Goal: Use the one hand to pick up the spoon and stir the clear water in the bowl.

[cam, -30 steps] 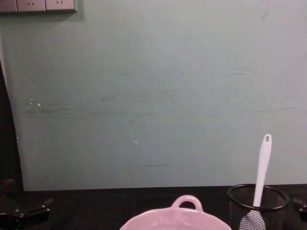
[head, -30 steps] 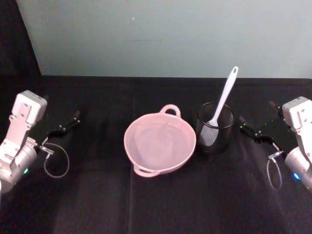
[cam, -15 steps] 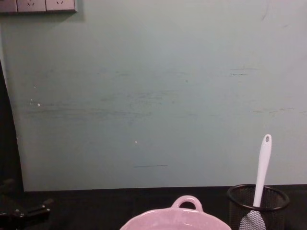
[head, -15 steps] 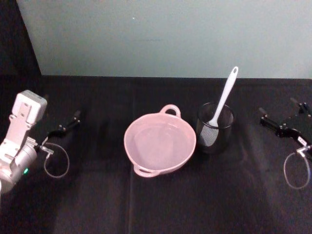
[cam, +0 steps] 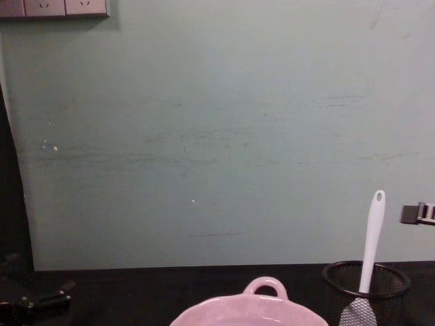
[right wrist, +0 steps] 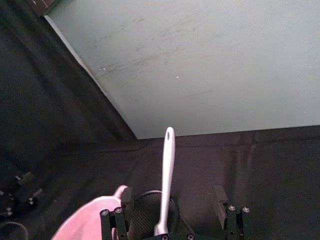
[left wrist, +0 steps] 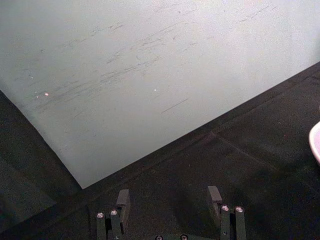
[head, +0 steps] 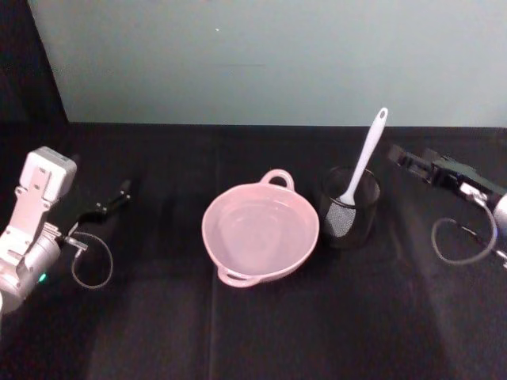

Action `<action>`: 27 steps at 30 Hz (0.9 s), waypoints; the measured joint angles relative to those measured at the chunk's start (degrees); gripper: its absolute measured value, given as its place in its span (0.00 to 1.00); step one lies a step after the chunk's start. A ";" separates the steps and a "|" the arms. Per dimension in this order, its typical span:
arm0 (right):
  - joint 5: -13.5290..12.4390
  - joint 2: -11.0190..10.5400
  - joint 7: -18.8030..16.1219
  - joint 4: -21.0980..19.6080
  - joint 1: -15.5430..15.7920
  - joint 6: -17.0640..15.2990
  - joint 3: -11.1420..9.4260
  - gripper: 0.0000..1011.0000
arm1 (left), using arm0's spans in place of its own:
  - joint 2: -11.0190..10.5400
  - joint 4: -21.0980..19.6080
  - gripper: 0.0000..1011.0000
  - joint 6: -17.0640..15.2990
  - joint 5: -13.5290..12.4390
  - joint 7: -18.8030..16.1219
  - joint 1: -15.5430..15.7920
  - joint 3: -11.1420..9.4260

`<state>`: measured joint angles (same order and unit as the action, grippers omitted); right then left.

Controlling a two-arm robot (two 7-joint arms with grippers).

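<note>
The white spoon (head: pixel 363 158) stands tilted in a black mesh cup (head: pixel 349 210), blade down, its handle end with the oval hole pointing up. Just left of the cup sits the pink bowl (head: pixel 260 233), and the clear water (head: pixel 255 231) in it is barely visible. My right gripper (head: pixel 410 158) hovers open to the right of the spoon's upper handle, not touching it. In the right wrist view the spoon (right wrist: pixel 168 170) shows in line with the gap of the right gripper (right wrist: pixel 171 196), farther off. My left gripper (head: pixel 119 195) is parked open at the far left.
Black cloth (head: pixel 253 332) covers the table up to a pale green wall (head: pixel 261 55). The bowl's loop handle (cam: pixel 265 285) faces the wall. The right arm's cable loop (head: pixel 455 241) hangs to the right of the cup.
My right gripper has risen from low at the table's right side and swung left toward the spoon's handle. The left arm, spoon and bowl have not moved.
</note>
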<state>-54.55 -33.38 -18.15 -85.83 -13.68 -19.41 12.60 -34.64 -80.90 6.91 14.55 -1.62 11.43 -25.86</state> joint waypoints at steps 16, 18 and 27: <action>0.15 4.16 -5.33 13.03 -11.96 0.79 7.32 0.99 | 0.00 0.00 1.00 0.00 0.00 0.00 0.00 0.00; 0.30 4.37 -5.70 13.97 -12.57 1.04 7.80 0.99 | 0.00 0.00 1.00 0.00 0.00 0.00 0.00 0.00; 0.50 4.67 -6.31 15.18 -13.37 1.60 8.42 0.99 | 0.00 0.00 1.00 0.00 0.00 0.00 0.00 0.00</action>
<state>-54.05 -28.71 -24.46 -70.64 -27.05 -17.81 21.02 -34.64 -80.90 6.91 14.55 -1.62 11.43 -25.86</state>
